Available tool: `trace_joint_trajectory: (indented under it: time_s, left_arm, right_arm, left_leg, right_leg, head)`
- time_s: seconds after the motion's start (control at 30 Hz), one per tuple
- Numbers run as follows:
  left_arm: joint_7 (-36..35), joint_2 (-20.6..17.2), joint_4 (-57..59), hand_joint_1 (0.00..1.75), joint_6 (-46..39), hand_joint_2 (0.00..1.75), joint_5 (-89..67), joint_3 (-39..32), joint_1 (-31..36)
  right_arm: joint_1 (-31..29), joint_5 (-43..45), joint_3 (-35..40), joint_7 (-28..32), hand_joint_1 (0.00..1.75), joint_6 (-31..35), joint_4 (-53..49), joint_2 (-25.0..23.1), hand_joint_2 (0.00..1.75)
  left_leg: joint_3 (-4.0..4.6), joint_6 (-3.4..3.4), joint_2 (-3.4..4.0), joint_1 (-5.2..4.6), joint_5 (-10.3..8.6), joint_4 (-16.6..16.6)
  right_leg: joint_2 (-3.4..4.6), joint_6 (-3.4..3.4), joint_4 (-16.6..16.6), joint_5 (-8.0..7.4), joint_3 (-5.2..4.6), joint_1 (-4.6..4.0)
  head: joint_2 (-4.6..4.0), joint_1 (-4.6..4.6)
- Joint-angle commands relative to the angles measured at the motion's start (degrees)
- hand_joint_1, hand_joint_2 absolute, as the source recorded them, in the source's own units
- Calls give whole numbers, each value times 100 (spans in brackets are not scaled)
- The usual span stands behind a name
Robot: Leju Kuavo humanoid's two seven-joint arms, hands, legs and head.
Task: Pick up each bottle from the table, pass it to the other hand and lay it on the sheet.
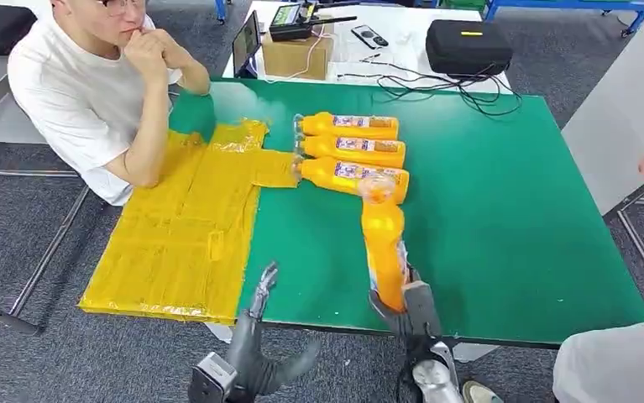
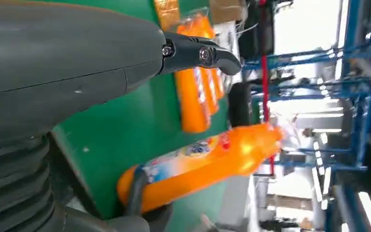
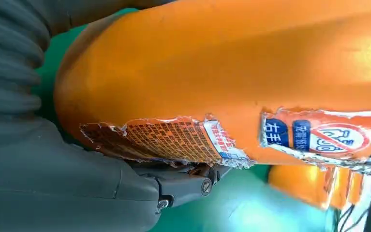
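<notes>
While gripped at its base by the right hand, held bottle raised above green table, cap end pointing toward 12 o'clock and overlapping the nearest of three lying bottles. Fingers of right hand wrapped around the lower body of the bottle, label torn at the grip. Left hand at 9 o'clock of the held bottle, well apart, fingers spread and holding nothing. Yellow sheet farther toward 9 o'clock, beside a seated person leaning on its far edge.

Risks, as judged: base-only grip on a long bottle, hence likely pivoting or slipping during transfer; early release before left-hand closure, hence a drop; low swing, hence knocking the lying bottles; smooth round body, hence rolling off the sheet.
</notes>
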State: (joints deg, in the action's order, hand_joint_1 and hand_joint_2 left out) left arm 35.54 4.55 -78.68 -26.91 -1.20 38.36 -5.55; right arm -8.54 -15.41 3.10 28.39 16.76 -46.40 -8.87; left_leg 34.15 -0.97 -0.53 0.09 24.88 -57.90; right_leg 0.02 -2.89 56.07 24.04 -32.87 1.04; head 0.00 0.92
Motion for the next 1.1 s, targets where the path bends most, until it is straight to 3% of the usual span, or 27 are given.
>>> trace_joint_trajectory:
  time_s: [0.03, 0.17, 0.23, 0.43, 0.5, 0.53, 0.63, 0.83, 0.97, 1.1]
  left_arm:
    - [-195, -350, 521, 0, -227, 175, -504, 555, 276]
    - [-166, -138, 889, 0, 171, 175, -168, 463, 352]
    - [-537, 28, 812, 0, 1043, 175, 1096, 62, 282]
    - [-804, 84, 345, 0, 1089, 175, 1576, -13, 311]
    - [-1151, 147, 185, 0, 1656, 175, 2322, -125, 290]
    - [-1231, 163, 58, 0, 1704, 175, 2553, -174, 267]
    - [-1232, 245, -88, 0, 1559, 175, 2759, -252, 277]
    - [-1067, 256, -164, 0, 1459, 175, 2825, -228, 333]
    - [-1185, 144, -210, 0, 1662, 175, 2983, -92, 316]
    - [-1182, 136, -201, 0, 1663, 175, 2978, -86, 304]
  right_arm:
    - [453, -145, 179, 13, 175, -202, -552, 93, 175]
    - [824, -527, 1244, -54, 175, -434, -1099, 54, 175]
    - [995, -547, 1828, 151, 175, -220, -1257, -1, 175]
    - [1118, 130, 3141, 455, 175, 214, -1646, 300, 175]
    - [1017, 293, 3323, 450, 175, 362, -1556, 342, 175]
    - [972, 169, 3401, 466, 175, 739, -1476, 353, 175]
    - [873, 166, 3534, 456, 175, 905, -1309, 371, 175]
    - [813, 370, 3676, 490, 175, 795, -1223, 413, 175]
    - [632, 174, 3935, -16, 175, 600, -863, 492, 175]
    - [646, 180, 3935, -7, 175, 595, -855, 500, 175]
  left_leg:
    - [-10, 5, -8, 2, 3, 7]
    - [-10, 8, -3, 6, 6, 6]
    - [-6, 10, 5, 7, 9, 5]
    - [11, 13, 7, 13, 16, -5]
    - [29, 9, 6, 11, 10, -6]
    - [33, 8, 8, 11, 8, -4]
    - [32, 7, 8, 8, 6, -1]
    - [31, 7, 7, 1, 5, 1]
    - [19, 10, 8, 5, 9, 4]
    - [24, 8, 6, 5, 7, 3]
  right_leg:
    - [-11, 9, -4, 7, 12, -2]
    - [-7, 12, -7, 7, 11, -7]
    - [1, 14, -5, 8, 6, -9]
    - [-2, 18, 5, 15, -14, -14]
    - [2, 11, 5, 9, -28, -11]
    - [4, 8, 4, 6, -32, -10]
    - [5, 8, 1, 5, -28, -7]
    - [4, 9, 2, 5, -28, 1]
    - [3, 13, -4, 8, -15, -4]
    - [1, 10, -2, 7, -21, -4]
  head:
    - [0, 0]
    - [0, -2]
    - [0, 0]
    - [0, 2]
    - [0, 0]
    - [0, 2]
    - [0, -2]
    - [0, 0]
    - [0, 0]
    - [0, 0]
